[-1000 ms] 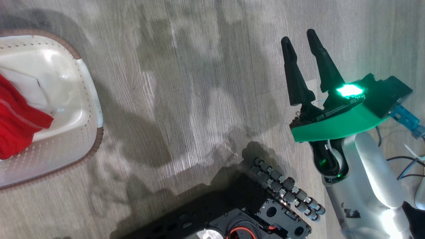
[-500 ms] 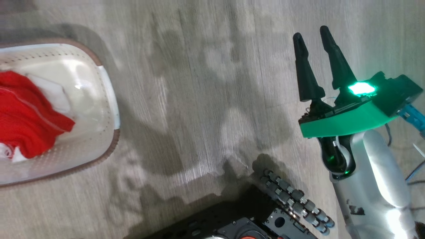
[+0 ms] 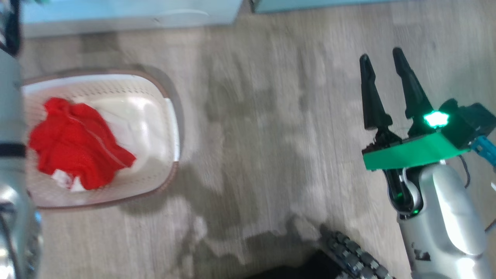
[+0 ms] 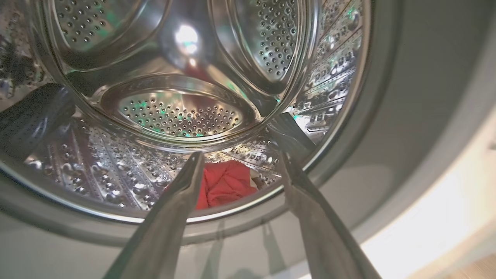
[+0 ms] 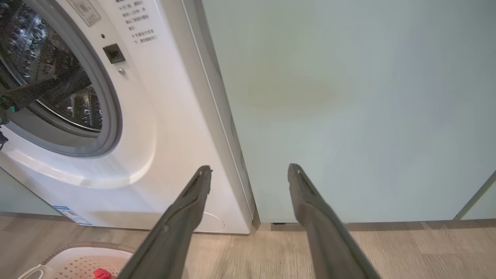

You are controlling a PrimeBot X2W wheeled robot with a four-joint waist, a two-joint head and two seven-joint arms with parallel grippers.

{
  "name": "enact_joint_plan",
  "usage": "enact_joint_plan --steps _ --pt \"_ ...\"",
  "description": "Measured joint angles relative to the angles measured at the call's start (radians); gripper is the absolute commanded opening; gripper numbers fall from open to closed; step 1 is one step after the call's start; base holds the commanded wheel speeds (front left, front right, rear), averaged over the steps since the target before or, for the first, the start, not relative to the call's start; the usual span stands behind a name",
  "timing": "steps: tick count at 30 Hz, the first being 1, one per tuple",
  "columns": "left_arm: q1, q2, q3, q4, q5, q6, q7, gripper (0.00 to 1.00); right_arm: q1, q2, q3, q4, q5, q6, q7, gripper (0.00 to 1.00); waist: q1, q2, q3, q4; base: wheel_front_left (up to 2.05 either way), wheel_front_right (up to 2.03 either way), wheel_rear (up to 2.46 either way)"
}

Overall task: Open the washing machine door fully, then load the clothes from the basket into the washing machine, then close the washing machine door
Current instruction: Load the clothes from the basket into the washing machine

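Left wrist view: left gripper [image 4: 241, 156] gaped empty before the drum [image 4: 178, 112]; loading seemingly underway, red clothes [image 3: 77, 147] in the basket [image 3: 173, 128] needed fetching next.

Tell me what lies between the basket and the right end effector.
In the head view, the stretch between the basket and the right end effector is bare: just wood-look floor crossed by shadows.

Pale teal cabinet front [image 5: 348, 97] stands on the grey wood-look floor [image 3: 263, 128] — blurred, perhaps laminate.
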Motion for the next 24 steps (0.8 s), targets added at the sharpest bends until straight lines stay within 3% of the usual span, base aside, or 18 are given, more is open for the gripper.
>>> enact_joint_plan --steps 18,24 --pt "0.563 -0.175 0.020 -0.299 -0.007 -0.007 0.000 1.00 0.148 -0.029 -0.065 0.022 -0.026 0.000 0.000 1.00 -0.0001 0.0000 -0.311 0.170 0.00 0.00 0.00" --pt "0.722 -0.209 0.024 -0.388 0.003 -0.007 0.001 1.00 0.193 -0.034 -0.083 0.018 -0.031 0.000 0.000 1.00 -0.0001 0.0000 -0.384 0.233 0.00 0.00 0.00"
